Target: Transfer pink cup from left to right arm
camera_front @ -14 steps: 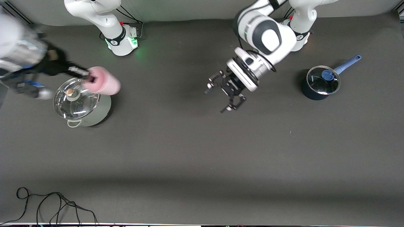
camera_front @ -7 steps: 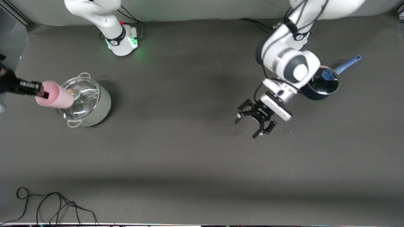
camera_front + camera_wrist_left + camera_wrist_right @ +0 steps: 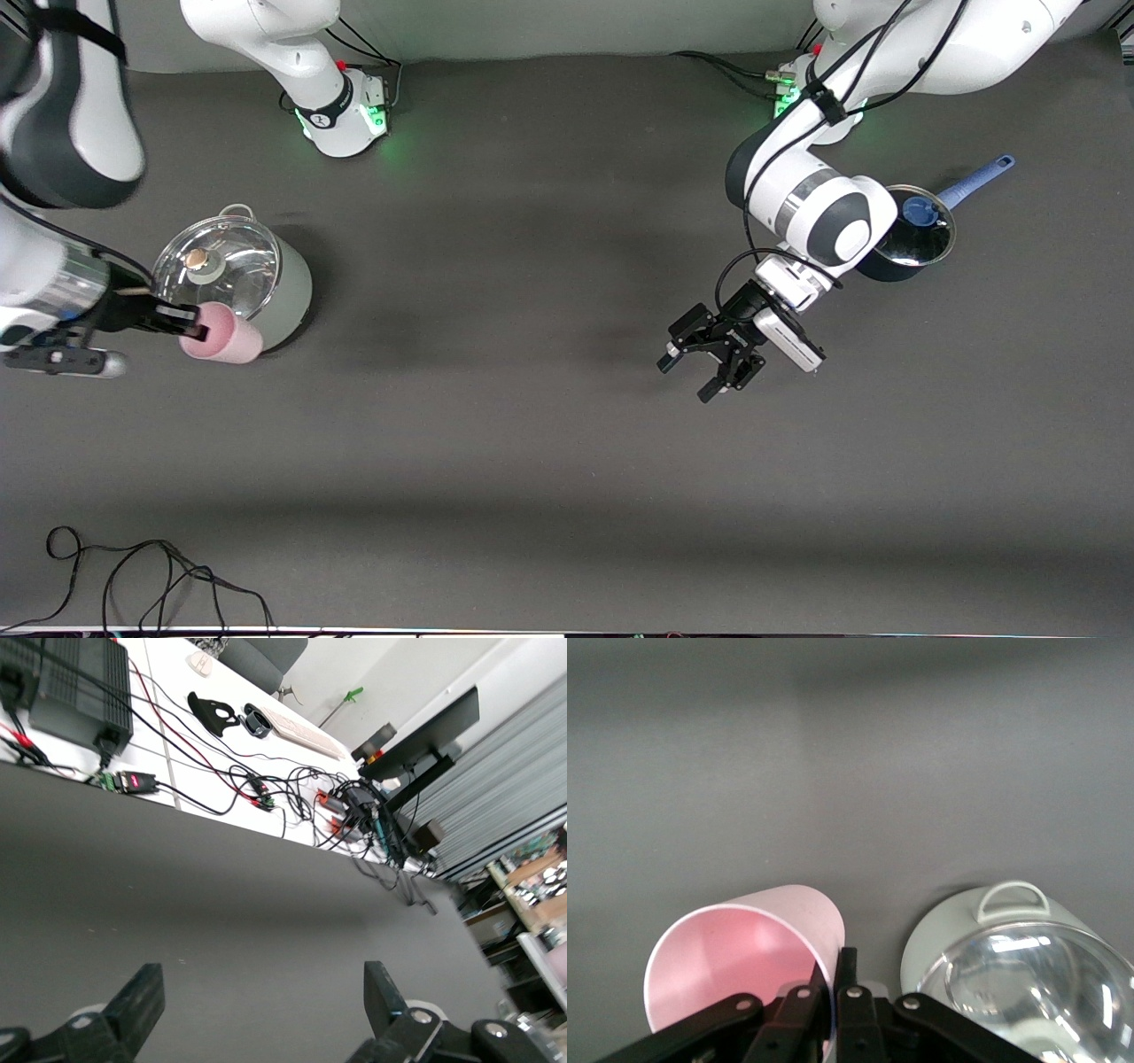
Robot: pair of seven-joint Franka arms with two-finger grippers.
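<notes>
The pink cup [image 3: 223, 343] is upright, held by its rim in my right gripper [image 3: 197, 332]. The gripper is shut, one finger inside the rim and one outside. It holds the cup well above the table beside the grey-green pot [image 3: 266, 297], at the right arm's end. In the right wrist view the cup's open mouth [image 3: 735, 948] faces the camera, and the right gripper [image 3: 835, 961] pinches its wall. My left gripper [image 3: 709, 365] is open and empty over bare table near the blue saucepan. Its fingers stand wide apart in the left wrist view [image 3: 261, 1001].
The grey-green pot with a glass lid also shows in the right wrist view [image 3: 1010, 966]. A dark blue saucepan [image 3: 899, 235] with a lid and a blue handle stands at the left arm's end. A black cable [image 3: 151, 576] lies at the table's near edge.
My right gripper has carried the pink cup from over the pot's lid down beside the pot. My left gripper has moved toward the table's near edge, still open.
</notes>
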